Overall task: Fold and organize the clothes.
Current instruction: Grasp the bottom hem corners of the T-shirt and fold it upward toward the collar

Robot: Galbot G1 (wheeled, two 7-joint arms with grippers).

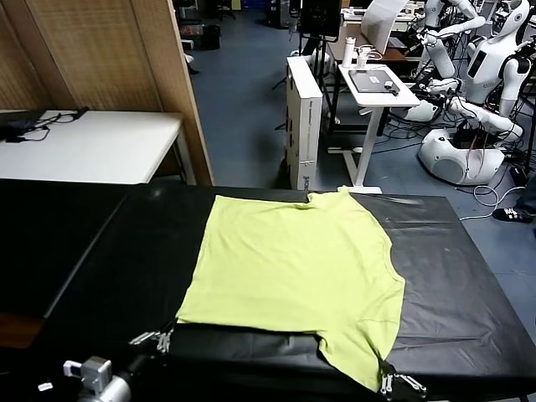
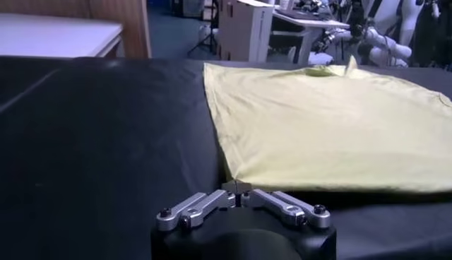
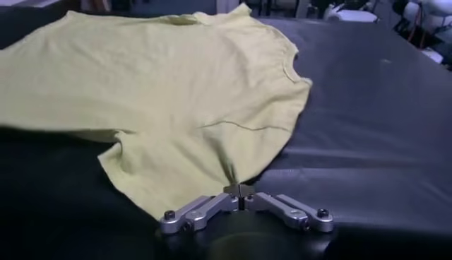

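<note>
This is a robotics lab or workshop, arranged around a large black-covered work table point(image 1: 469, 276). Beyond the table's far edge, on a blue-grey floor, stands a white height-adjustable desk point(image 1: 381, 88) carrying a dark laptop or tablet and white bottles, with a tall white cardboard box point(image 1: 303, 126) just beside it, and several white humanoid robots point(image 1: 469, 109) are parked near that desk amid trailing cables. To the far left of the black table stand a plain white table point(image 1: 92, 146) with cables on it and a wooden partition panel point(image 1: 167, 75)
</note>
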